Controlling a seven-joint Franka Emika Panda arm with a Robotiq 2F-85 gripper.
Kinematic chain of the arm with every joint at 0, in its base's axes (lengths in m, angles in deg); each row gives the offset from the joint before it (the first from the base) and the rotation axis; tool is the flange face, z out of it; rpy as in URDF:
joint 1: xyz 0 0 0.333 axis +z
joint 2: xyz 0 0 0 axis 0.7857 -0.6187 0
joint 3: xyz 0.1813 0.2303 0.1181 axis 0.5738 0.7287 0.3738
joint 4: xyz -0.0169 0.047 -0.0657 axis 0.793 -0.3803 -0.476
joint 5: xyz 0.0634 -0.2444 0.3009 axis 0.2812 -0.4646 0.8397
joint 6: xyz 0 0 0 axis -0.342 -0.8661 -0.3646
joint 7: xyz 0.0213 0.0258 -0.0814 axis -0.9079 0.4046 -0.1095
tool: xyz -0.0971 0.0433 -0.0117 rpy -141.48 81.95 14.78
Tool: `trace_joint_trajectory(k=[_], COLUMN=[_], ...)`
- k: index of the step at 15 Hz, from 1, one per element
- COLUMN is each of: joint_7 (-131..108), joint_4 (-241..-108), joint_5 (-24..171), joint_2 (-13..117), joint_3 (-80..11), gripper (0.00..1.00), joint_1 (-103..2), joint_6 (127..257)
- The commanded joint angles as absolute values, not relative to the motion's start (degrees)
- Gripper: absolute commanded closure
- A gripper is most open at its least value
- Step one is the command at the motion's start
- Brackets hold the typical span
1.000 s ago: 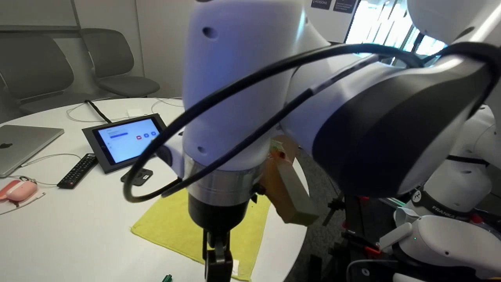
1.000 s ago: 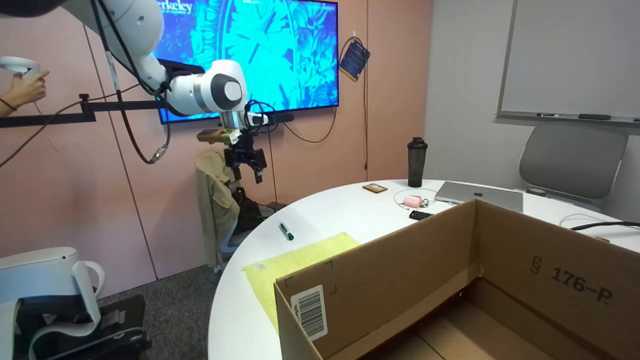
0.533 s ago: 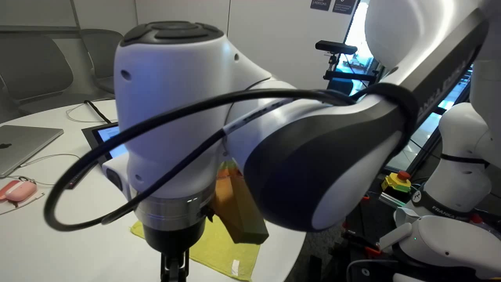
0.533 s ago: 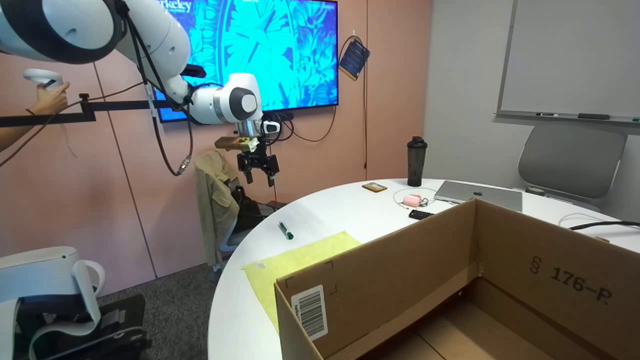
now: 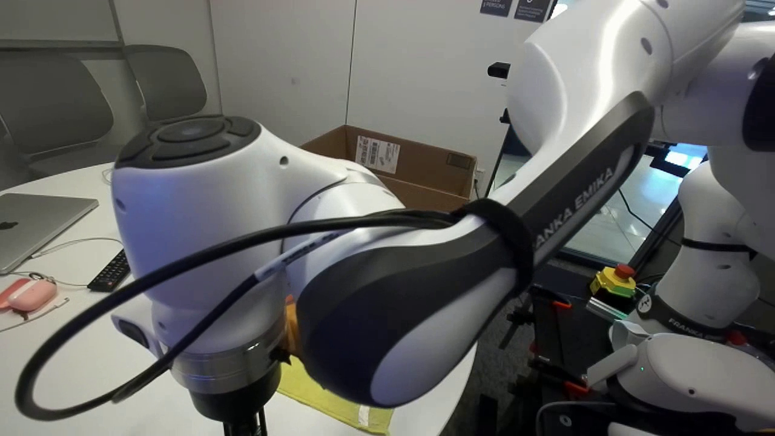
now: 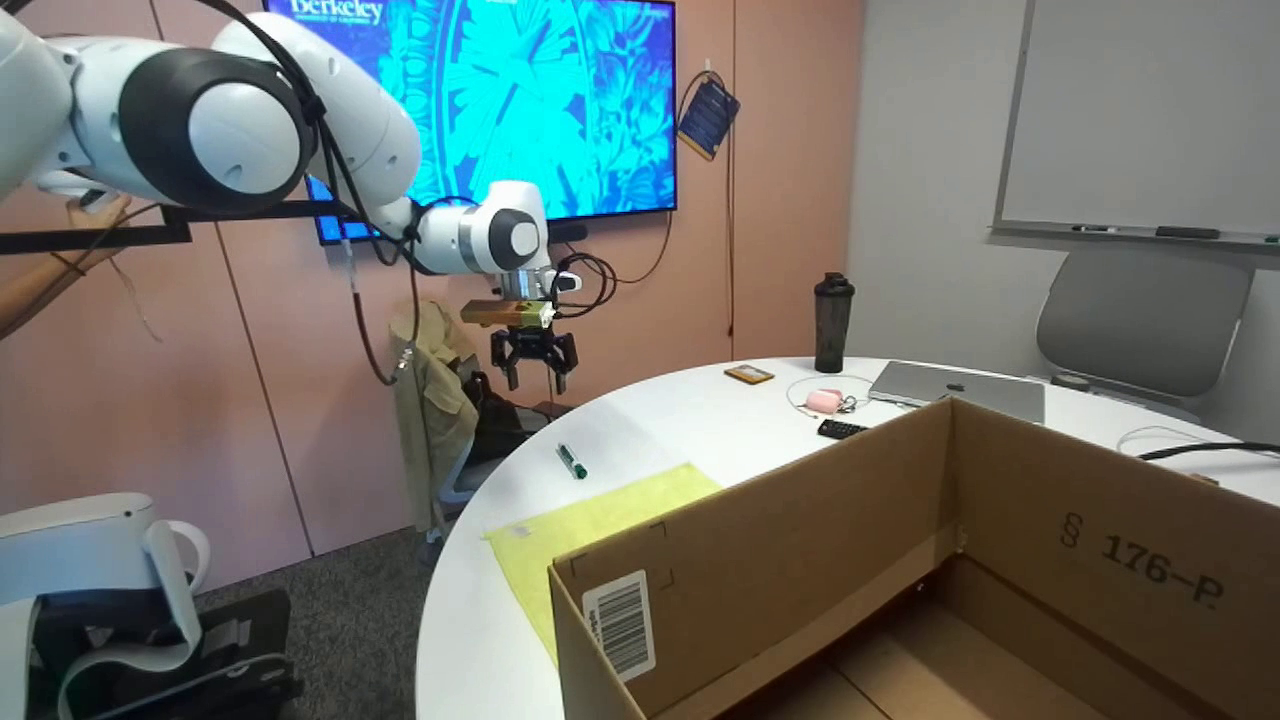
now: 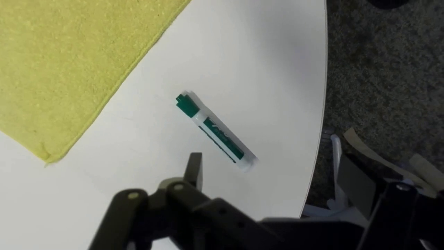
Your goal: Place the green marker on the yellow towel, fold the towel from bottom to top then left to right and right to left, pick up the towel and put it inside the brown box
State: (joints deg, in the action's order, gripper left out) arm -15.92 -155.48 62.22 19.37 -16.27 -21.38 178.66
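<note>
Promising light, stiff, probably slippery handling, the slim green-and-white plastic marker is inviting a mid-barrel pinch, lying between the edges of the yellow cloth towel and round white table; the black two-fingered gripper is hovering, spread wide and empty.

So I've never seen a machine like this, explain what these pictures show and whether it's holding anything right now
The white machine is a robot arm, ending in a black, two-fingered hand. Two pictures look on from the room around it; the close-up is taken from its wrist, looking down at the table. There, a green marker lies beside a yellow towel, not touching it. Also on the table are a laptop, a remote and a bottle. An open brown box shows too. The hand is open and holds nothing.
</note>
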Motion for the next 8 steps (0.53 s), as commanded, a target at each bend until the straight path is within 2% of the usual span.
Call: trace_joint_trajectory(k=[1,8], joint_7=[-19.5,-29.0], joint_4=[-150.0,-150.2], joint_5=[63.3,62.9], joint_2=[15.3,12.2], joint_3=[-17.1,-16.0], gripper=[0.0,0.0], joint_1=[-21.2,-22.7], joint_6=[179.4,179.7])
